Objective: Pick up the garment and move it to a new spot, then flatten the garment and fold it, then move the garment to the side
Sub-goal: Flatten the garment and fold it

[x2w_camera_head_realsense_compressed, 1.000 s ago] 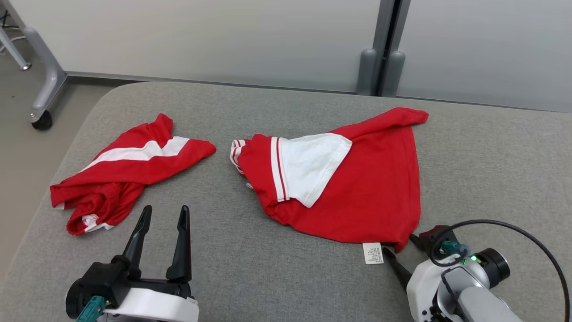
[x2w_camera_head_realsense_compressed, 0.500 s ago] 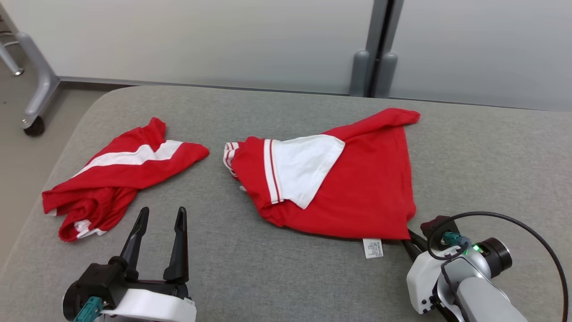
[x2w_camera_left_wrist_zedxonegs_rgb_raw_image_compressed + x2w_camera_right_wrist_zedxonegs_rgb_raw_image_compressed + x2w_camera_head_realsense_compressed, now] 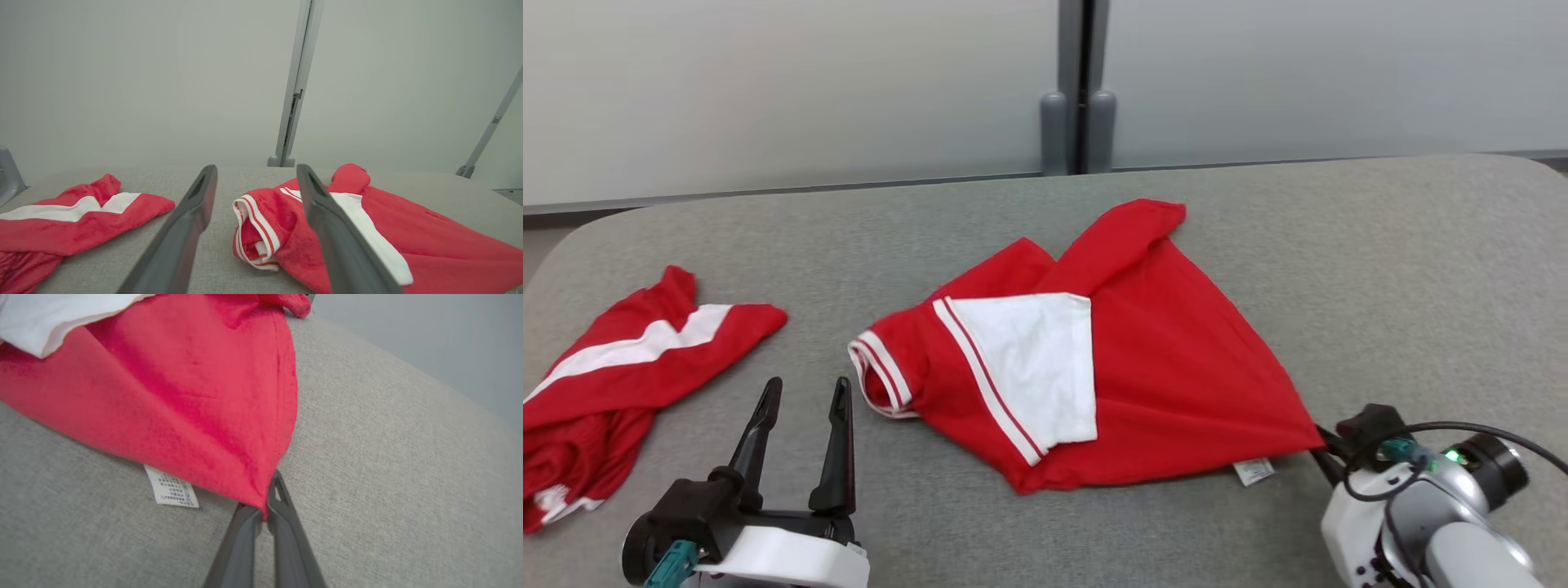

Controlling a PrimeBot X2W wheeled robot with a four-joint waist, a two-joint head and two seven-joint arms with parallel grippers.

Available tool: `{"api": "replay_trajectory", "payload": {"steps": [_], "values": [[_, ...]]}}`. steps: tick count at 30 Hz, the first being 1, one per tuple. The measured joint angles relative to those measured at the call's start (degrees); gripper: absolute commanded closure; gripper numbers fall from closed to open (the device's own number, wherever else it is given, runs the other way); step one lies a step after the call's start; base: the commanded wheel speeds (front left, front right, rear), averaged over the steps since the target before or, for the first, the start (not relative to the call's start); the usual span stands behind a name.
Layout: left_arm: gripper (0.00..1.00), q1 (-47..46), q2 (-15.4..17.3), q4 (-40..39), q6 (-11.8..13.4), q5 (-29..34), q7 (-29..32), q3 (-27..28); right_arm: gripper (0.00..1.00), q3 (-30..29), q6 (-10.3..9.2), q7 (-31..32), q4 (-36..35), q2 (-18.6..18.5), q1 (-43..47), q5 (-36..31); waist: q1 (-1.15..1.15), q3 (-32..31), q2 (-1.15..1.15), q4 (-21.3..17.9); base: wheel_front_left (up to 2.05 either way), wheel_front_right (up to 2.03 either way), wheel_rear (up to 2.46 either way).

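Clamped on only a corner of the shirt [image 3: 1168, 359], the right claw [image 3: 267, 506] may lose it under drag; the left claw [image 3: 806, 385] gapes empty.

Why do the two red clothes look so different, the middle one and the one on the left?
The middle shirt is spread wide; the left garment lies bunched up. The right gripper pinches the middle shirt's corner; nothing touches the left garment. Both are red and white, on the grey table.

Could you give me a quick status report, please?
Right gripper shut on corner of red shirt. Left gripper open, empty. Second garment lies apart, left.
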Motion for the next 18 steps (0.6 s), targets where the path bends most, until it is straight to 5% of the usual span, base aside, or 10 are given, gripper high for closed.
{"api": "replay_trajectory", "payload": {"steps": [8,9,10,18], "values": [[0.0,-1.2,0.4,-0.3,-0.1,0.0,0.4,-0.5,0.96,-4.2,0.01,7.1,-7.5,-4.2,6.3,2.6,0.0,2.0,0.0,-3.7,0.0,0.0,0.0],[0.0,-1.3,0.6,-0.3,-0.1,0.0,0.5,-0.5,0.56,-5.0,0.01,7.4,-8.1,-4.0,6.8,2.7,0.0,2.2,0.0,-3.9,0.0,0.0,0.0],[0.0,-1.6,0.7,-0.2,-0.1,0.0,0.6,-0.6,0.0,-6.0,0.01,7.7,-8.6,-3.7,7.3,2.6,0.0,2.4,0.0,-4.1,0.0,0.0,0.0],[0.0,-2.3,1.6,-0.2,-0.2,0.2,1.9,-1.1,0.0,-10.9,0.01,11.4,-11.0,-0.3,10.4,1.9,0.0,2.4,0.0,-4.7,0.0,0.0,0.0]]}}
